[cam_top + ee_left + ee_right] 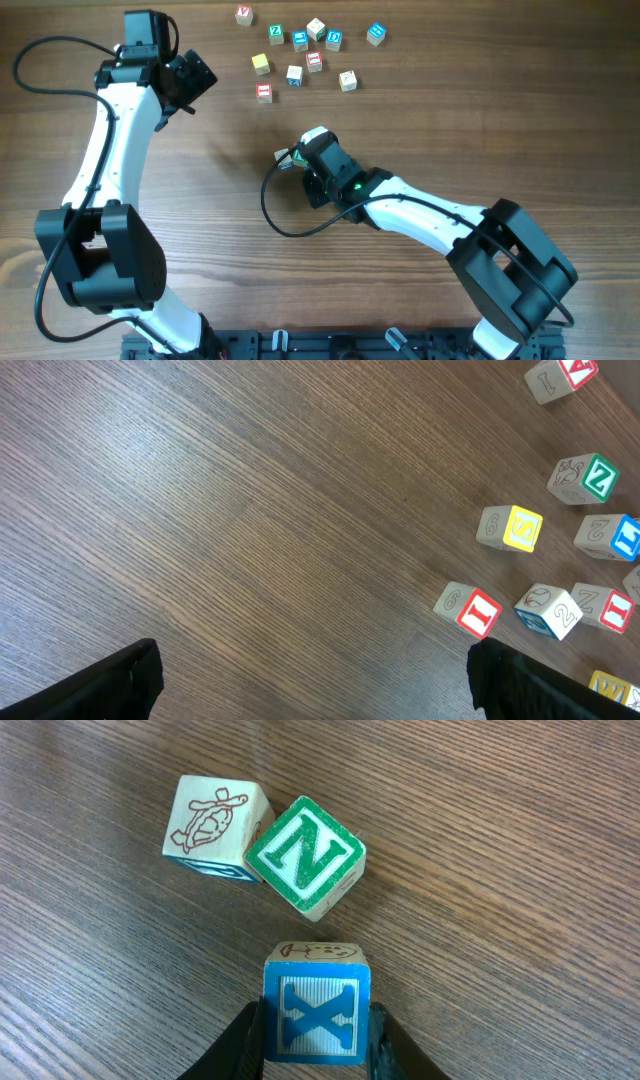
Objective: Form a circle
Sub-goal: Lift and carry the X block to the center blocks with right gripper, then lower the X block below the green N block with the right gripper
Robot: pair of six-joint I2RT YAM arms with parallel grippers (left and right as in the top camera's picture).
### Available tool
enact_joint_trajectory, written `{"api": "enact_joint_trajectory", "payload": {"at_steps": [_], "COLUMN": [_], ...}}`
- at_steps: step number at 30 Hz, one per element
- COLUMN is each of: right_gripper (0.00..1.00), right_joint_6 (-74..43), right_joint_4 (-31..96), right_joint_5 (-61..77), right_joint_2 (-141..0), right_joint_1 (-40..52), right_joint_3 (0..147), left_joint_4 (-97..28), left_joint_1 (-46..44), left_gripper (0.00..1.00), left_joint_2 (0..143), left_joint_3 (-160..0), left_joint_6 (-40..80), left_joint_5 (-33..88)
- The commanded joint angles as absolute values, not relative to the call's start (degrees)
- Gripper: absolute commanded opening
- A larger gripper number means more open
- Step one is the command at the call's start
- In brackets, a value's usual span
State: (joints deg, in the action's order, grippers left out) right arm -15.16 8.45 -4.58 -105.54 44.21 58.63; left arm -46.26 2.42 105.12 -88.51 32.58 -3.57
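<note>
right hand (317, 1045) clamped on a blue x cube (317, 1008) beside the circle (287, 157)

its fingers close on two sides of the cube, just short of the green n cube (305, 855), which touches the turtle cube (210, 820); these make the ring so far, mid-counter (200, 200). the cubes look light, hard, smooth wood, best pinched on flat opposite faces; a nudge would likely slide the neighbours. open room lies all around; the loose scatter (300, 50) sits well apart toward the far edge. the left hand (315, 660) hangs with fingers wide apart, holding nothing.
</note>
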Motion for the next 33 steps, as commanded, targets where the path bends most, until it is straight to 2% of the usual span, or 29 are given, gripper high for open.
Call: {"api": "enact_joint_trajectory", "payload": {"at_steps": [1,8,11,13,17,18,21,23,24,25,29,33], "right_gripper": [0.21,0.27,0.40,0.45,0.45,0.41,0.40,0.48,0.61,0.67,0.73,0.71], "right_joint_6": [-15.03,-15.14,-15.16,-15.18,-15.22,-15.27,-15.66,-15.64,-15.51,-14.70,-11.11,-6.72], "right_joint_4": [7.29,7.18,7.14,7.14,7.05,7.01,6.98,7.14,7.14,7.11,7.03,4.69], "right_joint_5": [-5.54,-4.89,-4.62,-4.45,-4.45,-4.47,-4.45,-4.43,-4.25,-4.29,-4.25,-4.27], "right_joint_2": [-106.69,-106.85,-107.77,-107.79,-107.81,-107.81,-107.81,-107.79,-107.61,-107.31,-105.12,-104.51], "right_joint_1": [44.45,44.45,44.45,44.45,44.56,44.56,44.56,44.56,44.56,44.56,44.45,44.27], "right_joint_3": [58.41,58.41,58.41,58.43,58.43,58.43,58.43,58.43,58.50,58.52,58.83,58.87], "left_joint_4": [-46.13,-46.13,-46.13,-46.13,-46.13,-46.13,-46.13,-46.13,-46.13,-46.13,-46.13,-46.13], "left_joint_1": [2.48,2.48,2.48,2.48,2.48,2.48,2.48,2.48,2.48,2.48,2.48,2.48], "left_gripper": [1.00,1.00,1.00,1.00,1.00,1.00,1.00,1.00,1.00,1.00,1.00,1.00], "left_joint_2": [104.79,104.79,104.79,104.79,104.79,104.79,104.79,104.79,104.79,104.79,104.79,104.79], "left_joint_3": [-89.03,-89.03,-89.03,-89.03,-89.03,-89.03,-89.03,-89.03,-89.03,-89.03,-89.03,-89.03], "left_joint_6": [31.73,31.73,31.73,31.73,31.73,31.73,31.73,31.73,31.73,31.73,31.73,31.73], "left_joint_5": [-4.14,-4.16,-4.14,-4.14,-4.14,-4.14,-4.14,-4.14,-4.14,-4.14,-4.16,-4.16]}}
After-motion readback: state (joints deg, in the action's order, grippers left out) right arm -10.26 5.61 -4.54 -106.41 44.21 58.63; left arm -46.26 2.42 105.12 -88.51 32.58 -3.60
